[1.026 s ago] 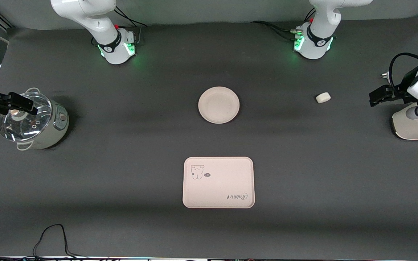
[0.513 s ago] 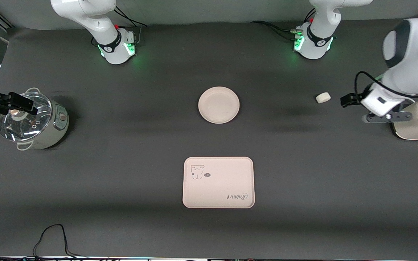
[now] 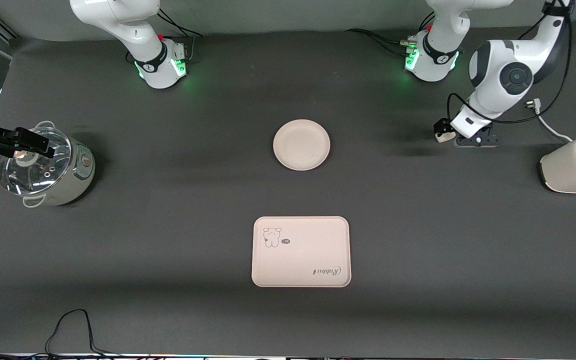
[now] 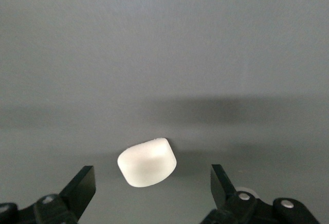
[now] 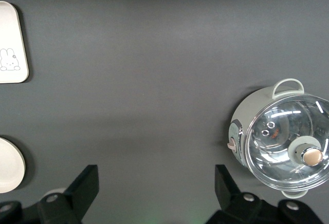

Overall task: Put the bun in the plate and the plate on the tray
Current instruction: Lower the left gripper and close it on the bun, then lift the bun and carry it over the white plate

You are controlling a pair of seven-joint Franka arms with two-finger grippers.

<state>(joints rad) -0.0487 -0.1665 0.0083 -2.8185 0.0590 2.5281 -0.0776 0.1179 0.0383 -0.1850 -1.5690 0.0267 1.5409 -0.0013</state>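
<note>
White rounded arms (image 3: 503, 75), black cables, green-lit bases (image 3: 160, 67)

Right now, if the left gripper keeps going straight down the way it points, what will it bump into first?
Most likely the bun. The left gripper is open, with the bun on the table between its fingers, though its height is unclear.

The one legible word is "Rabbit", in dark script on the cream-beige tray (image 3: 301, 251), low in the centre of the front view. It sits in the tray's lower right corner and reads upside down from this camera. A small dark speech bubble beside the cartoon animal at the tray's upper left holds marks too small to read. No other lettering or numbers can be read.
</note>
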